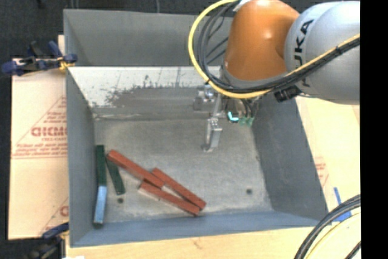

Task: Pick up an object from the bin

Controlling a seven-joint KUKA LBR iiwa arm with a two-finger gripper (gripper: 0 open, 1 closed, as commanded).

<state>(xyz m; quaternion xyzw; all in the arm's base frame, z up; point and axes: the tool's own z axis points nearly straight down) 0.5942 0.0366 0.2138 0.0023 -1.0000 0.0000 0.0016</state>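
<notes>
My gripper [210, 144] hangs over the bare bin floor, right of the middle and toward the back wall. I see nothing in it. Nearest to it, down and to the left, lie long red-brown bars: one [154, 178] runs diagonally from upper left to lower right, and a second [171, 199] lies against its lower end. A short dark green bar [116, 179] rests just left of them.
Along the bin's left wall lies a long dark green bar [100, 165] with a light blue piece [99, 204] at its near end. The arm's orange cover and yellow cable loop hang over the back right of the bin.
</notes>
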